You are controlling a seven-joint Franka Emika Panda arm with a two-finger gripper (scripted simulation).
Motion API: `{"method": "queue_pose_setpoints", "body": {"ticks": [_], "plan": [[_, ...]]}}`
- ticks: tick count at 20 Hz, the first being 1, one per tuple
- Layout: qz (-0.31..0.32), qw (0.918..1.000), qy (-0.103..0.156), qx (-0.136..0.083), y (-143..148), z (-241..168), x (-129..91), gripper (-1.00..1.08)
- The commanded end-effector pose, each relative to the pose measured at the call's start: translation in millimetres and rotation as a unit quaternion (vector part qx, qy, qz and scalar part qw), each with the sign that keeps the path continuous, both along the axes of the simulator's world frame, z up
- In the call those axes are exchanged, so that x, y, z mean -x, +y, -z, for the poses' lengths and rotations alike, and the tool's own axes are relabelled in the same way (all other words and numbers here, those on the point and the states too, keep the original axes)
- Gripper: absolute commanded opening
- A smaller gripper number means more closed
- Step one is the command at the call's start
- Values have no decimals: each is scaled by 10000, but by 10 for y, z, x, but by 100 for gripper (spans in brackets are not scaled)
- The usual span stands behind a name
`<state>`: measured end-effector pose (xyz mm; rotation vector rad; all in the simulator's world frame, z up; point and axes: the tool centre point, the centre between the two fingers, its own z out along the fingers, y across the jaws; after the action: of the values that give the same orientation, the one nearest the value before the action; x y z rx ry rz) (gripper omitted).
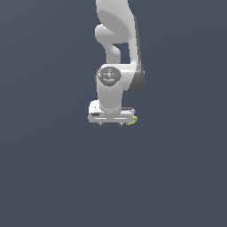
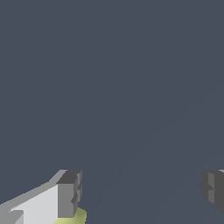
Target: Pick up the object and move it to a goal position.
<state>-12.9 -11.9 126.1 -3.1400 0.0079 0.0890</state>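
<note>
The object [image 1: 131, 120] is a small yellow-green item. Only a sliver of it shows in the exterior view, peeking out under the exterior view's right end of the gripper hand. In the wrist view a yellow-green patch of the object [image 2: 72, 217] lies just beside and below one fingertip [image 2: 68, 194]. My gripper [image 1: 111, 123] hangs low over the floor with its fingers spread wide; in the wrist view the gripper [image 2: 140, 192] has nothing between the two pads. The object sits outside the gap, at one finger's outer side.
A plain dark grey-blue floor [image 1: 53, 177] fills both views. The white arm [image 1: 116, 53] rises straight up behind the hand.
</note>
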Motion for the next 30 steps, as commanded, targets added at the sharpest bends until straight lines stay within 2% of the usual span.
{"method": "queue_pose_setpoints", "body": {"ticks": [1,11,17,24,30], "plan": [[0,10000,0,0,0,0,0,100],[253,9996,74,-86,-66,116,50,100],[158,9998,58,-79,-15,121,77,100],[-246,9997,-3,-71,212,175,237,100],[-878,9961,-97,-61,544,249,510,100]]}}
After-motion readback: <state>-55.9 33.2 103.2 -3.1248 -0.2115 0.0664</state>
